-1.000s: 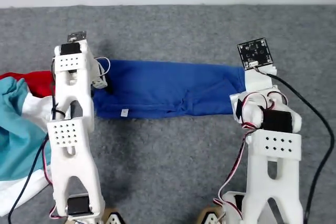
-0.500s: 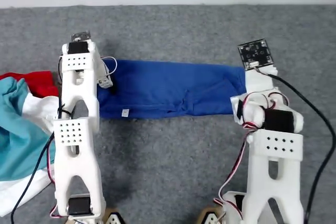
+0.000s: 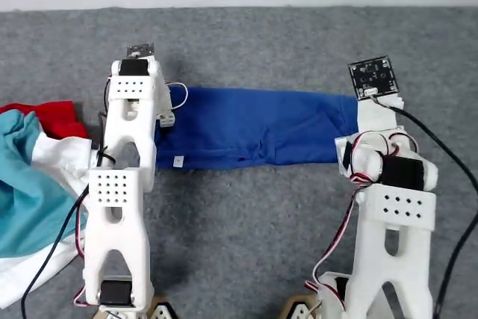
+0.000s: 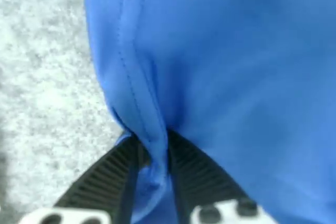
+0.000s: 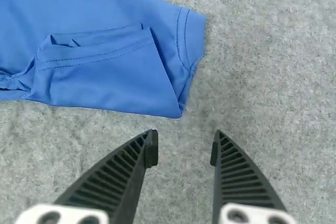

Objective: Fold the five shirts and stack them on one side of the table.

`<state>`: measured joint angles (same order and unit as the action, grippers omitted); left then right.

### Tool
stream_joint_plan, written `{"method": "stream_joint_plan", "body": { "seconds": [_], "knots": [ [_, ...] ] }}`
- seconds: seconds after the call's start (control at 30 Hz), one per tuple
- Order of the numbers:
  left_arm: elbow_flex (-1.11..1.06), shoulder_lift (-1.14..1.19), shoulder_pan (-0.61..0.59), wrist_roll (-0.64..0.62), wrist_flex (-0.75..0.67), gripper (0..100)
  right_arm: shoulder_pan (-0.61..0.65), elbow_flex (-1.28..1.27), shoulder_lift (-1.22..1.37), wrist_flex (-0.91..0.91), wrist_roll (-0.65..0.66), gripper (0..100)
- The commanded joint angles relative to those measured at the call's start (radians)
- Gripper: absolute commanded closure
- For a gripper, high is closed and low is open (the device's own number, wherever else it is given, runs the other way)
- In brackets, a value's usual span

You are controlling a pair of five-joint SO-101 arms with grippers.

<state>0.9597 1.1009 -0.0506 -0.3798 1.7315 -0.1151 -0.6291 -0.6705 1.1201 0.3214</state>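
A blue shirt [image 3: 254,126] lies folded into a long band across the middle of the grey table. My left gripper [image 4: 153,153] is shut on a pinched fold at the blue shirt's [image 4: 226,66] left end. In the high view that left gripper [image 3: 160,113] sits over the band's left edge. My right gripper [image 5: 182,148] hangs open just off the right end of the blue shirt [image 5: 100,61], a sleeve hem, with nothing between its fingers. The right arm [image 3: 373,110] stands at the band's right end.
A heap of other shirts, teal [image 3: 26,192], red [image 3: 48,117] and white [image 3: 56,158], lies at the left edge of the table. Bare grey carpet [image 3: 246,237] spreads in front of the blue shirt and behind it.
My left arm has slid to the right. The right arm has shifted slightly right too.
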Motion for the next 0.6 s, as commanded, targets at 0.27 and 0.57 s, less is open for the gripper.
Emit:
{"method": "stream_joint_plan", "body": {
  "seconds": [0.27,0.57],
  "knots": [
    [-0.036,-0.087,-0.203,-0.005,0.026,99,-0.005,0.040,-0.022,0.002,-0.003,81.8],
    [-0.038,-0.270,-0.316,0.098,0.026,99,-0.004,0.040,-0.022,0.001,-0.006,81.8]
  ]
}}
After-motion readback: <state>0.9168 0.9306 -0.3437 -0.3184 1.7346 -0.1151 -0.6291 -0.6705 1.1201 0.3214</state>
